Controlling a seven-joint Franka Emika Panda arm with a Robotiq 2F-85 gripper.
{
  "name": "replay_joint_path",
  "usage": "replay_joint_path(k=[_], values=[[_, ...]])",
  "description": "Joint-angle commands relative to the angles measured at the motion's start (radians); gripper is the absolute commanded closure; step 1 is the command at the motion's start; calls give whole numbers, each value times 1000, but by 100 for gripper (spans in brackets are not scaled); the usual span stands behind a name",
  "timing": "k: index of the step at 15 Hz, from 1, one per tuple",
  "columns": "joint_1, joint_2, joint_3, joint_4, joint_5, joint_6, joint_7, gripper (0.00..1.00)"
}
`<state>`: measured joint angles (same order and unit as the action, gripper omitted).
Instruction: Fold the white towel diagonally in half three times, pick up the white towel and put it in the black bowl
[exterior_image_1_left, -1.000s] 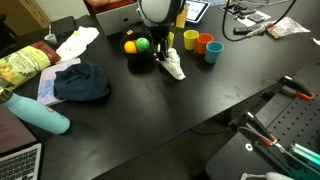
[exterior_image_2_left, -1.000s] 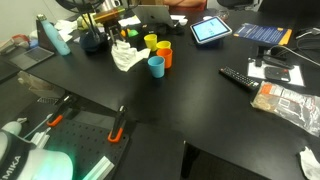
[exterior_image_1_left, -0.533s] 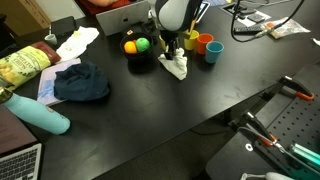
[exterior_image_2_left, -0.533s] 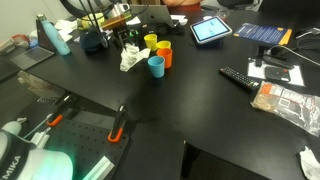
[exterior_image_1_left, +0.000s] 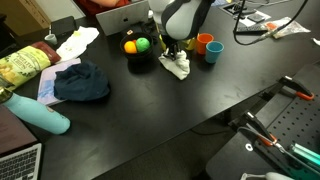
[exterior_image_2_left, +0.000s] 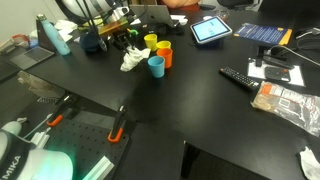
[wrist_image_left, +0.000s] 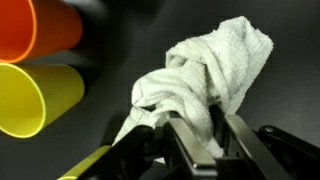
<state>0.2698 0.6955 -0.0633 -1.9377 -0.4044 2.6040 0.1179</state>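
Jaws of gripper (wrist_image_left: 190, 128) release bunched white towel (wrist_image_left: 215, 60), bulk past tips; we see black bowl (exterior_image_1_left: 138, 58) near, opp. cups (exterior_image_1_left: 205, 46).

Both exterior cameras are looking down from raised, distant spots across the black table (exterior_image_1_left: 200, 100), sharing the white towel (exterior_image_1_left: 176, 67) and coloured cups (exterior_image_2_left: 156, 55). The wrist camera is pressing in close above that same towel and cups.
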Motion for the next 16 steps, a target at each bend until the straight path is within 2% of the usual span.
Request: replay_joint_path(k=[1, 2, 5, 8, 12, 16], values=[[49, -116, -58, -110, -7, 1, 125, 29], [53, -134, -62, -125, -6, -5, 141, 22], [-24, -160, 27, -146, 93, -41, 55, 1], [-97, -123, 97, -112, 202, -3, -27, 0], [-80, -51, 69, -39, 189, 29, -4, 0], [-116, 56, 104, 40, 249, 12, -42, 0]])
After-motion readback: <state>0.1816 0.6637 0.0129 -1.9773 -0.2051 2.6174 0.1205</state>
